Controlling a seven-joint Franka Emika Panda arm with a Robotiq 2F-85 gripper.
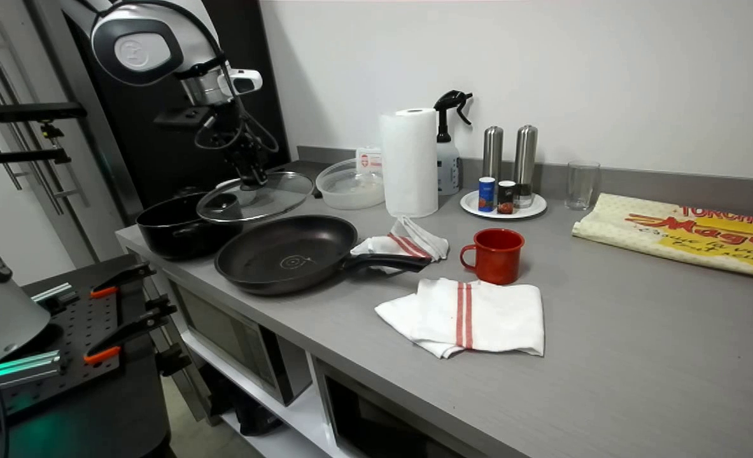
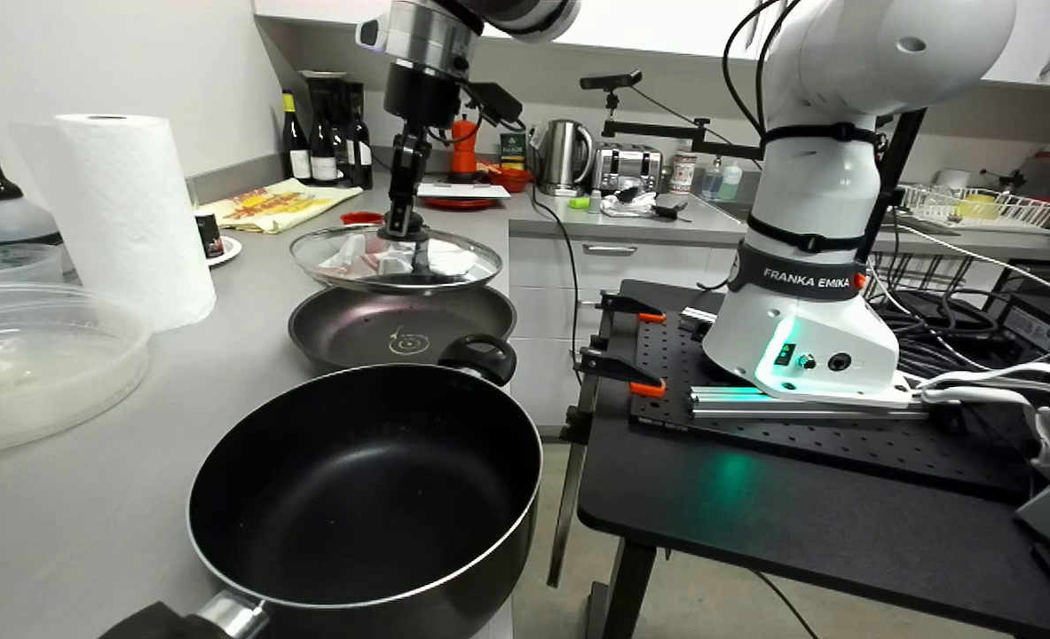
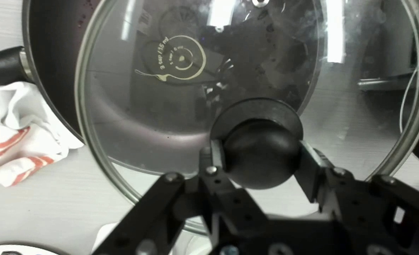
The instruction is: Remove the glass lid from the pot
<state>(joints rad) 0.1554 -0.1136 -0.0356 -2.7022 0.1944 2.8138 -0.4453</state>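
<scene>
My gripper (image 3: pixel 262 156) is shut on the black knob of the glass lid (image 3: pixel 252 78). It holds the lid in the air, roughly level. In both exterior views the gripper (image 1: pixel 253 175) (image 2: pixel 402 222) points down onto the knob, and the round clear lid (image 1: pixel 281 196) (image 2: pixel 351 262) hangs below it. The black pot (image 1: pixel 171 238) (image 2: pixel 374 506) stands on the counter, uncovered and empty inside. The lid is apart from the pot. It lies over the gap between pot and frying pan in an exterior view, and partly over the pan in the wrist view.
The black frying pan (image 1: pixel 287 257) (image 2: pixel 356 328) sits beside the pot on the counter. A clear container (image 1: pixel 351 187) and a paper towel roll (image 1: pixel 410 165) stand behind. A crumpled towel (image 1: pixel 408 242), a red mug (image 1: pixel 496 254) and a folded towel (image 1: pixel 478 318) lie farther along.
</scene>
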